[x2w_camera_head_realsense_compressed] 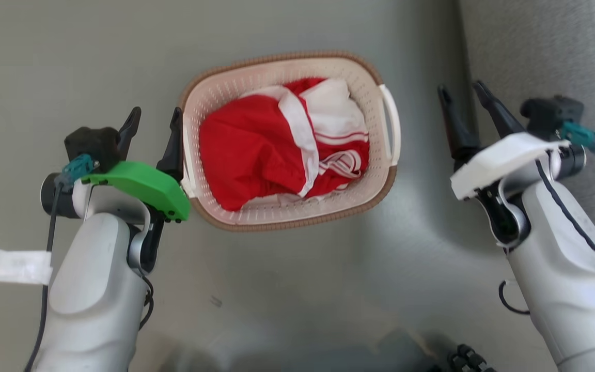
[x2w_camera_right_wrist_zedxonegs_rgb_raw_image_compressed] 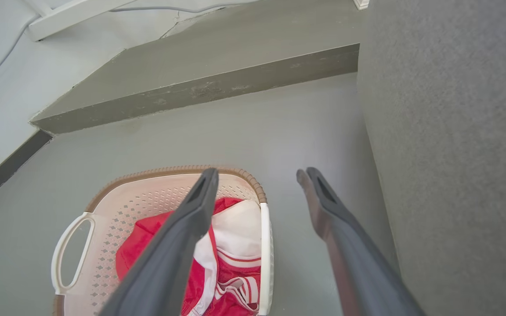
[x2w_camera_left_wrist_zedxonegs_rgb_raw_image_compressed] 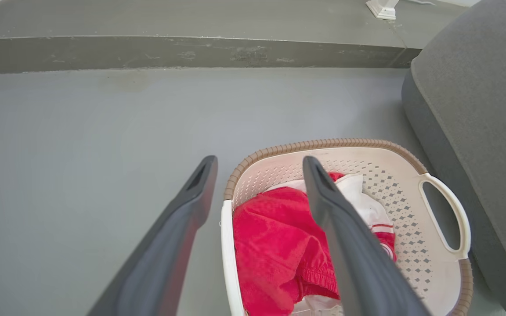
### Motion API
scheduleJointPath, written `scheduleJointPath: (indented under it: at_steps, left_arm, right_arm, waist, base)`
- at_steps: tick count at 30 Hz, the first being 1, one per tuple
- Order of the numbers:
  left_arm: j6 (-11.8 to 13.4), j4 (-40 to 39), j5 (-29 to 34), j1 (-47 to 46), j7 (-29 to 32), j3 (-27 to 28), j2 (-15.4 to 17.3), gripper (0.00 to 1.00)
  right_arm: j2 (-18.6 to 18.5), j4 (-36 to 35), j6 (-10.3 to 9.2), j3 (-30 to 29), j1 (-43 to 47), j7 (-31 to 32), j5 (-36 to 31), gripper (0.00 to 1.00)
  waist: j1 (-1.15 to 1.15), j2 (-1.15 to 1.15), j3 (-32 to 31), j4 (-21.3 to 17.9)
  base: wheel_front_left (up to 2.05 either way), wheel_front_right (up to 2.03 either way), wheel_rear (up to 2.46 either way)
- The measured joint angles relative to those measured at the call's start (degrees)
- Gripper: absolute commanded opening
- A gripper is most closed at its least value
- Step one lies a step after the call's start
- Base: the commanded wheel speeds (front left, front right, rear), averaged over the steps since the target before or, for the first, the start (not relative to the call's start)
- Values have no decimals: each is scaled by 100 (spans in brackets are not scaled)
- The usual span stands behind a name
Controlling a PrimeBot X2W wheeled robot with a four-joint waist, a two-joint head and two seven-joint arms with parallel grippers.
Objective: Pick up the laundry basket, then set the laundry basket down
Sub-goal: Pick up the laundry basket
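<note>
Grey floor (x2w_camera_head_realsense_compressed: 297,279) fills the head view, and from 1 to 3 o'clock a grey upholstered seat (x2w_camera_head_realsense_compressed: 550,46) runs down the edge. In the left wrist view a low concrete step (x2w_camera_left_wrist_zedxonegs_rgb_raw_image_compressed: 182,52) crosses at 12 o'clock. The left forearm (x2w_camera_head_realsense_compressed: 91,289) rises from 7 o'clock, the right forearm (x2w_camera_head_realsense_compressed: 566,279) from 5.

In the centre of the head view, a touch toward 12, here's the laundry basket (x2w_camera_head_realsense_compressed: 209,93). It sits upright on the floor, brown rim all round. Inside lies a crumpled red and white garment (x2w_camera_head_realsense_compressed: 251,150), covering most of the bottom.

Now the left gripper (x2w_camera_head_realsense_compressed: 155,112), at 9 o'clock of the basket. Its fingers (x2w_camera_left_wrist_zedxonegs_rgb_raw_image_compressed: 191,206) are spread wide and grip nothing. The inner finger is just beside the basket's left handle (x2w_camera_left_wrist_zedxonegs_rgb_raw_image_compressed: 225,245); touching or not, I can't tell. In its own wrist view one finger lies over the floor and the other over the garment, with that handle between them.

Over at 3 o'clock is the right gripper (x2w_camera_head_realsense_compressed: 460,88), also spread wide and holding nothing. In the head view a strip of floor separates it from the right handle (x2w_camera_head_realsense_compressed: 393,124).

There's a green plate (x2w_camera_head_realsense_compressed: 142,186) on the left wrist and a white plate (x2w_camera_head_realsense_compressed: 494,160) on the right. Smallest of all is a white strip (x2w_camera_head_realsense_compressed: 3,266) at 8 o'clock.
</note>
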Motion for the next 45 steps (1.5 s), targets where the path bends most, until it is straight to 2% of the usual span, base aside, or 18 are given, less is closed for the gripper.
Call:
scheduleJointPath:
  at_steps: [15, 45]
  left_arm:
    - [9, 961, -158, -802, 69, -232, -38, 100]
    - [0, 2075, -442, -1767, 246, -648, -59, 100]
  right_arm:
    - [40, 1162, 0, 264, -867, 118, 57, 100]
    - [231, 2329, 0, 876, -1951, -103, 352, 100]
  waist:
    - [0, 0, 849, 174]
    - [-1, 0, 1782, 100]
  base:
    - [0, 0, 0]
    - [0, 0, 0]
